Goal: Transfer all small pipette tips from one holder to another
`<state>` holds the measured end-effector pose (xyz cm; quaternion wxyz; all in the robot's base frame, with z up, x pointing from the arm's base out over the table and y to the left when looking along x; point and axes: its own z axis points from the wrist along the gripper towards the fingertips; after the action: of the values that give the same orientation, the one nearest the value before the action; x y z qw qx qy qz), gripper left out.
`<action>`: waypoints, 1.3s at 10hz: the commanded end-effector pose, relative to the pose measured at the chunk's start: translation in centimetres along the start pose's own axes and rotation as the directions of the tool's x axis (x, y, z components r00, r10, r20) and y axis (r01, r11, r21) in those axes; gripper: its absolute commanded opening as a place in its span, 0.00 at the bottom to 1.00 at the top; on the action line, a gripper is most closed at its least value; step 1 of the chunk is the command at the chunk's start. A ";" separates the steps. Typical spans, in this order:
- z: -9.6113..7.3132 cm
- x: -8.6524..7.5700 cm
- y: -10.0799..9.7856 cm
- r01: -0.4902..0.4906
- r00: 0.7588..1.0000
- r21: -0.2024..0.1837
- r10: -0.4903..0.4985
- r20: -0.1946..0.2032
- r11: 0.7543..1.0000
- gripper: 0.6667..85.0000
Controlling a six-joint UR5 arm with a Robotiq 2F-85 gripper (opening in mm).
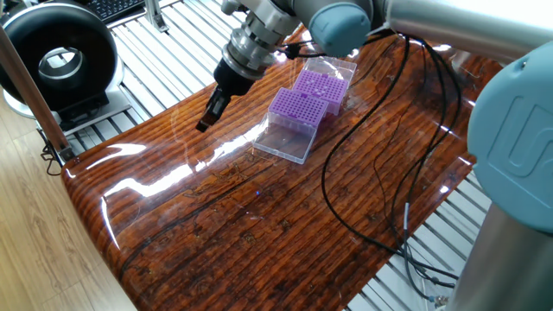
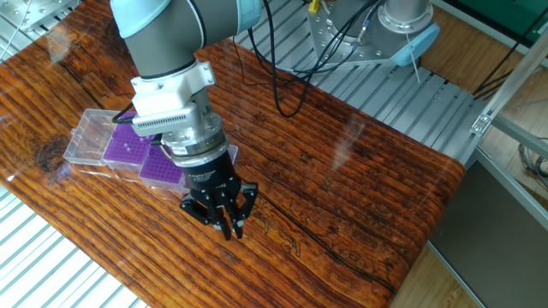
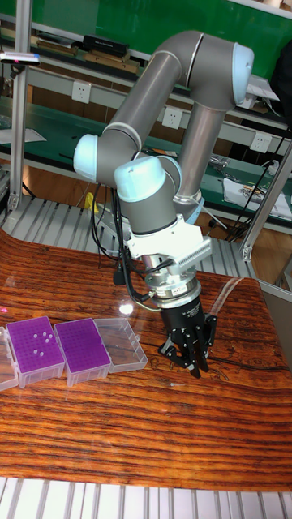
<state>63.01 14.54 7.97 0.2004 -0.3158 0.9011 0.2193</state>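
1. Right now the gripper [image 3: 191, 364] hangs low over bare wood, off to about 3 o'clock of the racks in the tall fixed view, with the wrist tilted; its fingers are drawn close together at the tips, and I can see nothing held between them, though a tip that small could hide there.
2. Both purple racks sit side by side in their clear hinged-lid boxes: the left rack [image 3: 34, 345] shows pale dots that look like seated pipette tips, while the right rack [image 3: 81, 347] looks bare, with its open lid [image 3: 123, 344] lying flat at 3 o'clock.
3. Seen from one fixed view, the gripper [image 1: 207, 117] is at roughly 9 o'clock of the racks [image 1: 299, 107], clearly apart from them.
4. My reading: this is transit or repositioning, not a pick or a place; the transfer looks barely begun.
5. Next, the arm needs to swing over the loaded rack, square the wrist to vertical, and line up precisely over one tip before descending.
6. Cables [image 1: 346, 164] trail across the wooden table [image 1: 259, 225], so the swing should mind them.
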 end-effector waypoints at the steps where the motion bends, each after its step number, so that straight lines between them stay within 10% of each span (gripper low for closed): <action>1: -0.2 0.5 0.0 0.004 1.000 -0.013 -0.004 0.021 1.000 0.29; 13: 0.5 1.9 -0.8 0.051 0.996 -0.028 -0.049 0.074 0.998 0.31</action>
<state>61.87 13.42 6.60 0.2224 -0.3355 0.8845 0.2360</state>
